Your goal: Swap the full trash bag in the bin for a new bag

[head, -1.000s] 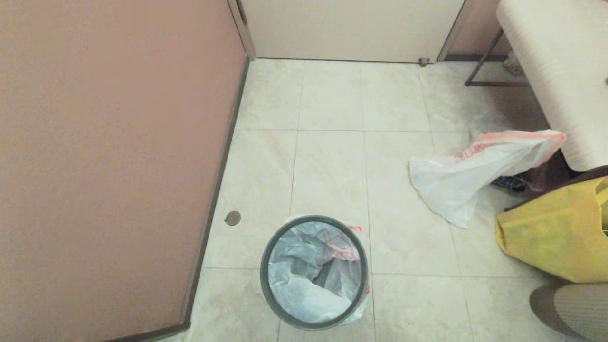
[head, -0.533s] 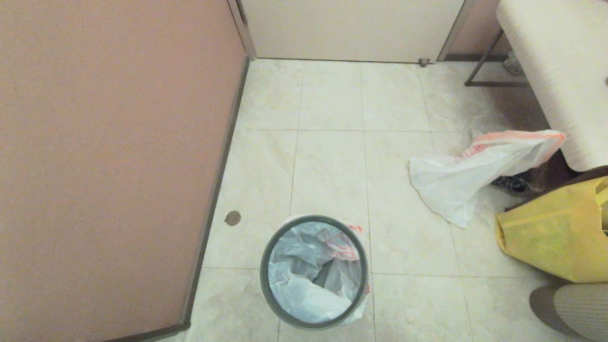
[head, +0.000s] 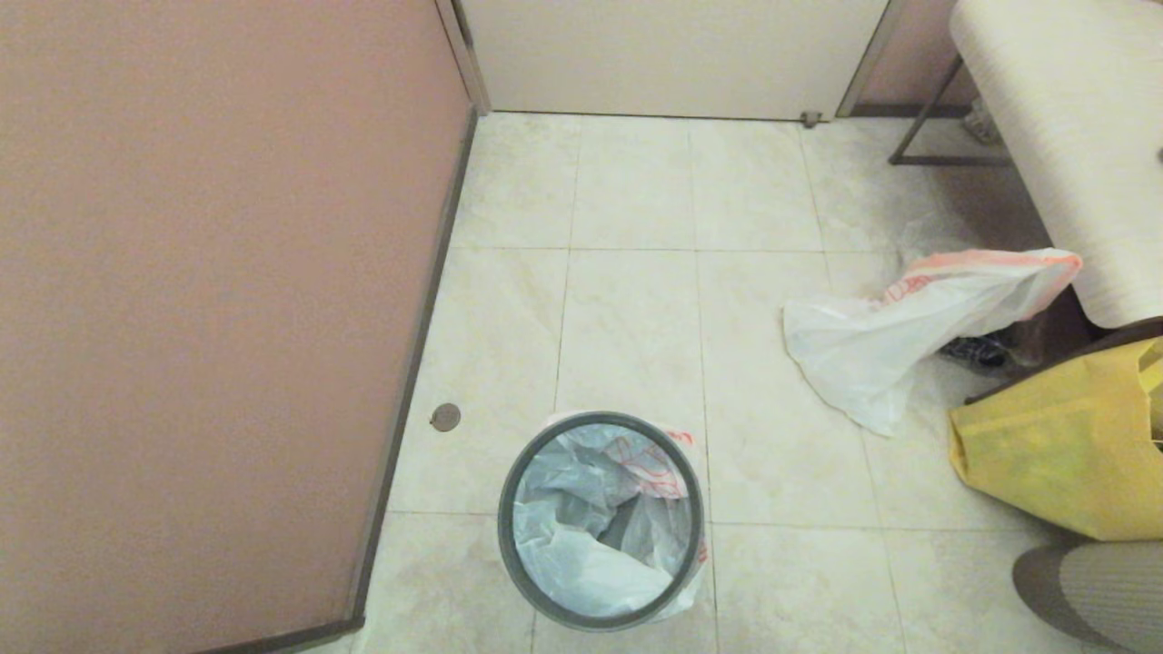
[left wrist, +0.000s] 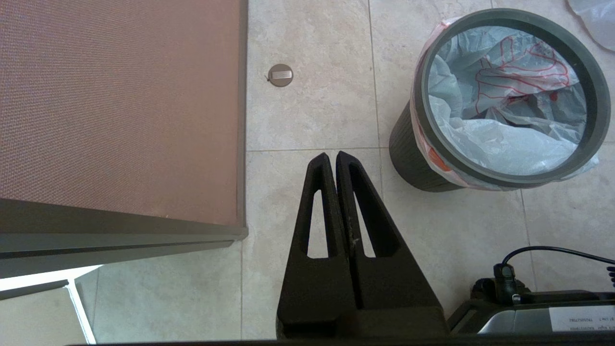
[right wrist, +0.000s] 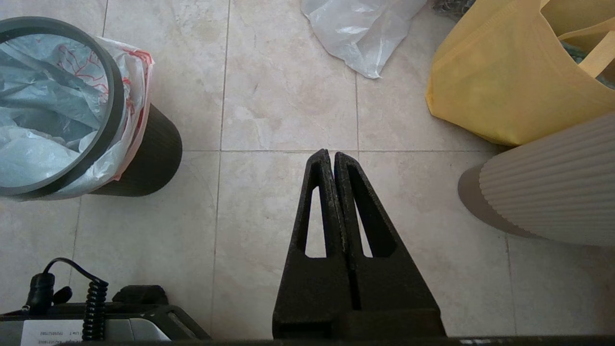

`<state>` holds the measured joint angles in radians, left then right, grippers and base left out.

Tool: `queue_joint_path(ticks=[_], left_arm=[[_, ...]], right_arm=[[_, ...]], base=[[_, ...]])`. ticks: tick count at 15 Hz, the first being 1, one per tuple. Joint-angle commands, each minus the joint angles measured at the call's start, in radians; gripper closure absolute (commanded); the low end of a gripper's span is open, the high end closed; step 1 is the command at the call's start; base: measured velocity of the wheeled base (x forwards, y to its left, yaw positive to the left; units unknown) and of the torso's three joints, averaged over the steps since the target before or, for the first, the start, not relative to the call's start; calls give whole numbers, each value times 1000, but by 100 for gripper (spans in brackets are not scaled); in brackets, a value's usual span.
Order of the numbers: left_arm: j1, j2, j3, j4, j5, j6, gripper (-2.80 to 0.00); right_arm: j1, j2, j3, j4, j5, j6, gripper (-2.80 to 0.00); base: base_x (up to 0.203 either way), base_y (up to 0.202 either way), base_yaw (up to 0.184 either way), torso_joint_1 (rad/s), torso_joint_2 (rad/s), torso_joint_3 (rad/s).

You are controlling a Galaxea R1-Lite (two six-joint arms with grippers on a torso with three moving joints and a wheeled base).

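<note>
The bin stands on the tiled floor near me, dark with a grey rim ring. The full trash bag lines it, translucent white with red print, its mouth folded over the rim; crumpled folds hide what is inside. The new bag lies limp on the floor to the right, its orange-pink band at the far end. Neither arm shows in the head view. My left gripper hangs shut and empty over bare tile beside the bin. My right gripper is shut and empty on the bin's other side.
A pink-brown partition walls off the left. A yellow fabric bag and a ribbed grey object sit at the right. A clear crinkly bag lies behind the new bag. A small metal disc is set in the floor.
</note>
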<state>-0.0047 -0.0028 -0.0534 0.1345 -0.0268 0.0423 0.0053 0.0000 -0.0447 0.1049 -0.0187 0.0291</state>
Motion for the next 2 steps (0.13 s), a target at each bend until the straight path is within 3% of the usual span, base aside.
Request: queue_joint_path(ticks=[1,2], left_arm=[[0,3,0,1,-1,1,0],[0,3,0,1,1,1,0]], right_arm=[[1,3,1,1,0,0,0],[1,3,0,1,0,0,0]], base=[[0,0,0,0,0,0],[0,0,0,0,0,0]])
